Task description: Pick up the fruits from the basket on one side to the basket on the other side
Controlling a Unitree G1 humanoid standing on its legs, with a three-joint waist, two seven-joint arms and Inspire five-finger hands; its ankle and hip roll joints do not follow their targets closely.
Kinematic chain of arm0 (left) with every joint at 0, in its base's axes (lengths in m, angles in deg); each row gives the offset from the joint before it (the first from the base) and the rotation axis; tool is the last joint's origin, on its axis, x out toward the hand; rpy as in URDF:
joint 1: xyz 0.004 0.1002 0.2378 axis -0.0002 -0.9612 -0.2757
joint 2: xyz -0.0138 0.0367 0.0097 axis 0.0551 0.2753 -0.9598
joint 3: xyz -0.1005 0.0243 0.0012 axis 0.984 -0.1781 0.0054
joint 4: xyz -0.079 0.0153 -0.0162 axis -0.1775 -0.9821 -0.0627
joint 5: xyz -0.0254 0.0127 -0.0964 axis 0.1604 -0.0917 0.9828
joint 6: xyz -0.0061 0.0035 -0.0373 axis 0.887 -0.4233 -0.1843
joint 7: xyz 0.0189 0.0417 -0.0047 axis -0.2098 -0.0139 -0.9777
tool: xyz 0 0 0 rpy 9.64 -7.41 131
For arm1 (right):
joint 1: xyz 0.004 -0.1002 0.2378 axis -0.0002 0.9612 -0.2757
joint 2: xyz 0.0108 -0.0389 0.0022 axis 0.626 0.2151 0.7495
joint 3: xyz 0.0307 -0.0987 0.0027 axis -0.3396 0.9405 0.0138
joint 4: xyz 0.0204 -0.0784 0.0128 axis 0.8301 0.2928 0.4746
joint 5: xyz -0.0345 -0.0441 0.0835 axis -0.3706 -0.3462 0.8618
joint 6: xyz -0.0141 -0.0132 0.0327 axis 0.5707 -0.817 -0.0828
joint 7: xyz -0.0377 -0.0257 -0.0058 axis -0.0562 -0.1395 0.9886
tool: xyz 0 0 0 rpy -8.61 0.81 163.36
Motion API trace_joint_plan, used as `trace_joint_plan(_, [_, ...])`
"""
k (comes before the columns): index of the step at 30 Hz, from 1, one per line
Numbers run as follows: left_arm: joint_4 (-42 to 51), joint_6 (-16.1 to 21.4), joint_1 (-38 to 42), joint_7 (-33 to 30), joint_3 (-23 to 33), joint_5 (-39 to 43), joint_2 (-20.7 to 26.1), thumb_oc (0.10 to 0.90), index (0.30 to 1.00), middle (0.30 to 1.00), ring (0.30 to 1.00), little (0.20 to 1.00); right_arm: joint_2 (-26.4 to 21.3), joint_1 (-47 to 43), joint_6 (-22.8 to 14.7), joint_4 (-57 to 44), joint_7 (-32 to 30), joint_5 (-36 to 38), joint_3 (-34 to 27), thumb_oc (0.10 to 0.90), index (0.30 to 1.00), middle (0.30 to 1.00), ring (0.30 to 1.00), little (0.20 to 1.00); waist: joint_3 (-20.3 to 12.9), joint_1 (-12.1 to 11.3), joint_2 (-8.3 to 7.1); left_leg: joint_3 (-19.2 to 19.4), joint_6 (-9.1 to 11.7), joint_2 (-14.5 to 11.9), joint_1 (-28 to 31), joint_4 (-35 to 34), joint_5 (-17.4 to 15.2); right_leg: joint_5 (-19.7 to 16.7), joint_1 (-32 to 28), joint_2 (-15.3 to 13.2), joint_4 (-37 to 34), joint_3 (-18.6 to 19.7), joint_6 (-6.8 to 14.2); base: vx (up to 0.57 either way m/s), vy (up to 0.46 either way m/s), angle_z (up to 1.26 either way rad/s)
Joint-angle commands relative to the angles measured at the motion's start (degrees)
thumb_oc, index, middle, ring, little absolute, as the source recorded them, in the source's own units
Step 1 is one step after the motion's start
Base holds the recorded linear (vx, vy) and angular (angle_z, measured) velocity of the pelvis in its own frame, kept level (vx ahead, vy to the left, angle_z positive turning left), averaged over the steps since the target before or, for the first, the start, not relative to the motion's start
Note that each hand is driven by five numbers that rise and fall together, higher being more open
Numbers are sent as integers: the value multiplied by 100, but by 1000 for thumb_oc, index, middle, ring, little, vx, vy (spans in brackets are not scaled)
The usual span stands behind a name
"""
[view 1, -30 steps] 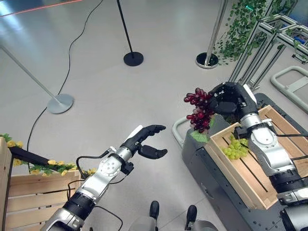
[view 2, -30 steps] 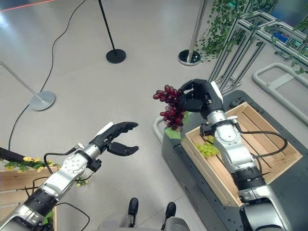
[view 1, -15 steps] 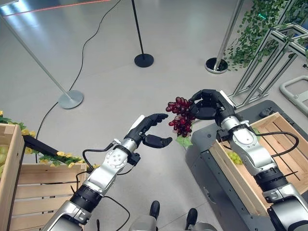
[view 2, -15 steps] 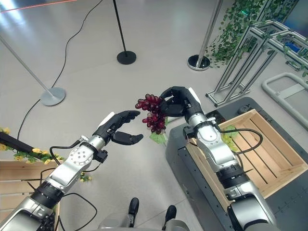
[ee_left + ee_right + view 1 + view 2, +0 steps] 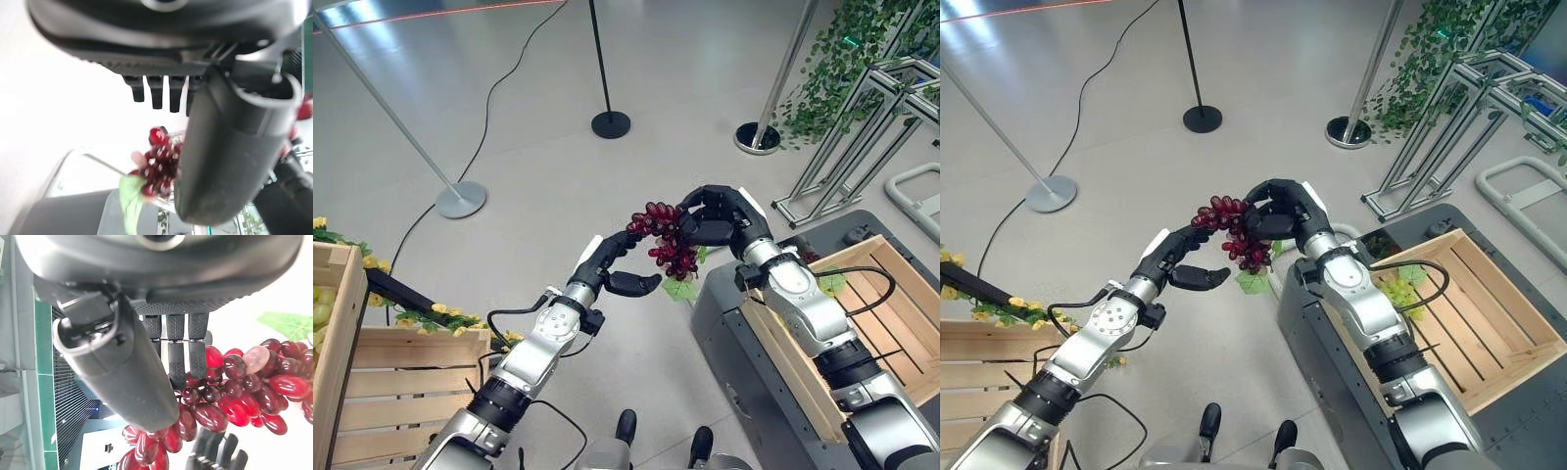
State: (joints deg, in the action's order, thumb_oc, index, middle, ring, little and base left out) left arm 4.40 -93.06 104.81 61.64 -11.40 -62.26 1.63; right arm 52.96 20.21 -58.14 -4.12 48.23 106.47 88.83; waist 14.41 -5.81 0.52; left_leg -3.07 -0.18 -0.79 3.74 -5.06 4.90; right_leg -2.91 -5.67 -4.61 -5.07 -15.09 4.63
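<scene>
right robot hand (image 5: 722, 213): fingers and thumb curled round red grape bunch (image 5: 664, 240), held in the air over the floor, left of the right wooden crate (image 5: 862, 323) | left robot hand (image 5: 610, 266): fingers spread, thumb apart, just beside the bunch, holding nothing

I am finding no readable text in any view — no labels, numbers or signs are showing on anything.
</scene>
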Motion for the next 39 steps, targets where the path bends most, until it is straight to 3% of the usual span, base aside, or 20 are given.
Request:
trace_joint_plan(1, [-421,307,628,97,-218,167,-192,800,900,900,900,900,353,-1146,-599,-577,63,558,95,400,300,300,300,300,-1001,-25,-259,233,78,-35,161,6,-339,-16,-182,-276,7,202,-10,0,0,0])
trace_joint_plan(10, [-534,410,722,137,-376,664,-451,800,900,900,900,900,531,-1224,-544,-606,27,832,219,400,300,300,300,300,-1046,10,-271,277,84,-42,182,6,-336,-32,-186,-283,7,232,2,0,0,0])
trace_joint_plan(18, [-855,575,936,-626,-305,689,-649,800,900,900,900,900,789,-1309,-398,-542,33,958,338,400,300,300,300,300,-1074,31,-293,287,87,-44,202,6,-334,-40,-195,-282,7,255,-10,0,0,0])
trace_joint_plan(29, [-904,596,931,-1749,58,207,-593,800,900,900,900,900,754,-1133,-232,-574,15,788,232,400,300,300,300,300,-1071,27,-334,272,91,-46,200,6,-331,-34,-196,-271,7,253,-13,0,0,0])
trace_joint_plan(39, [-808,694,891,-1653,179,726,-718,800,900,900,900,900,875,-924,-166,-588,148,991,217,400,300,300,300,300,-1060,25,-345,277,87,-56,192,6,-320,-47,-187,-276,7,236,-9,0,0,0])
